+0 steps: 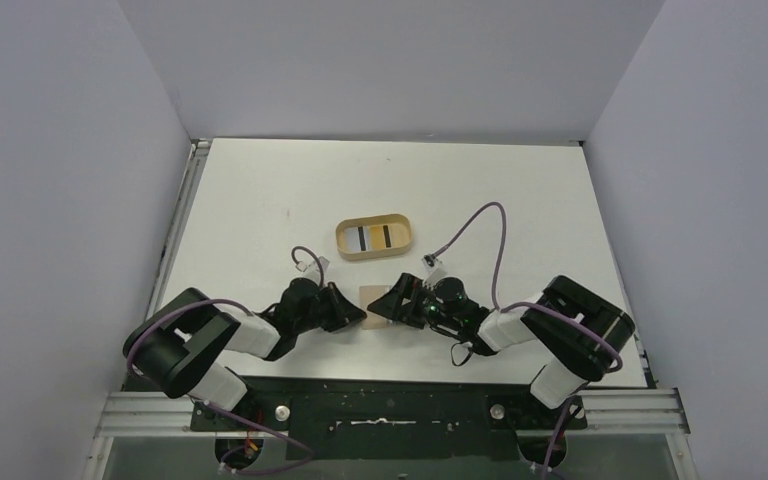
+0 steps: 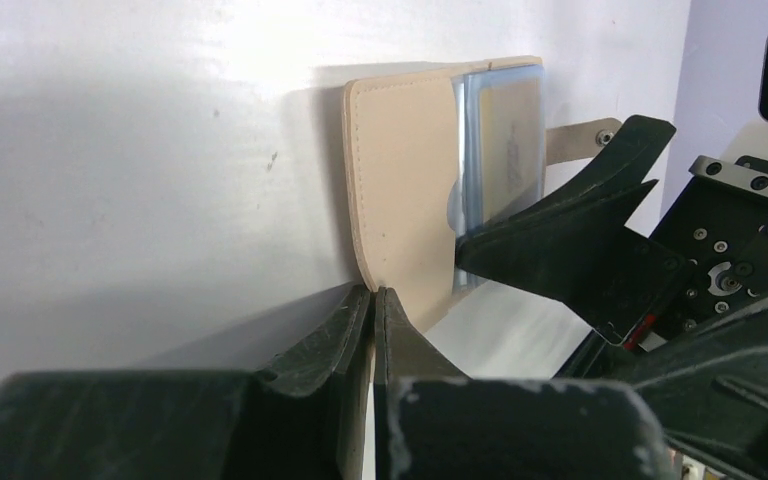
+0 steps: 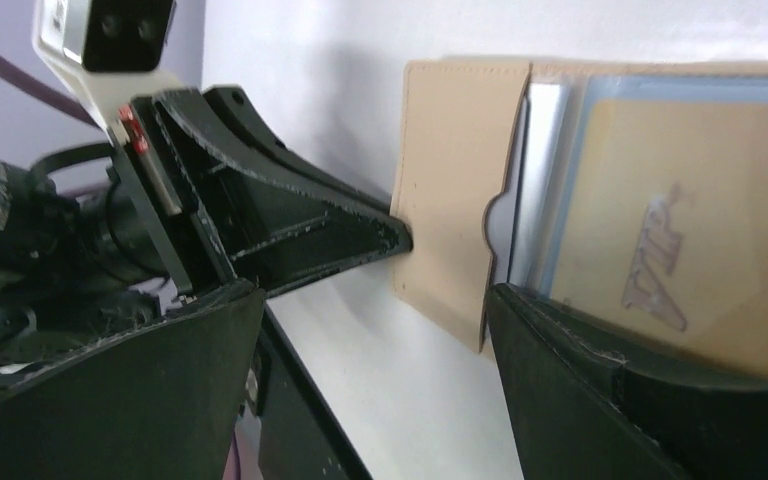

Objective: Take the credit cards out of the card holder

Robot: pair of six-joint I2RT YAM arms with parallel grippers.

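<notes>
The tan card holder point(image 2: 405, 170) is held open and tilted a little above the white table, between both grippers point(image 1: 372, 297). The credit cards point(image 2: 505, 130) sit in its pocket, pale blue edged, the top one printed "VIP" point(image 3: 680, 220). My left gripper point(image 2: 373, 292) is shut on the holder's near edge, with tan leather showing between its fingers. My right gripper point(image 3: 370, 330) stands wide open. One of its fingers point(image 3: 600, 400) lies over the cards, its tip at the pocket's edge point(image 2: 470, 250). The other finger point(image 3: 110, 400) hangs over bare table beside the holder.
An oval tan tray point(image 1: 373, 238) holding striped items stands a short way behind the holder. The holder's strap tab with its snap point(image 2: 585, 135) sticks out on the far side. Grey walls enclose the table.
</notes>
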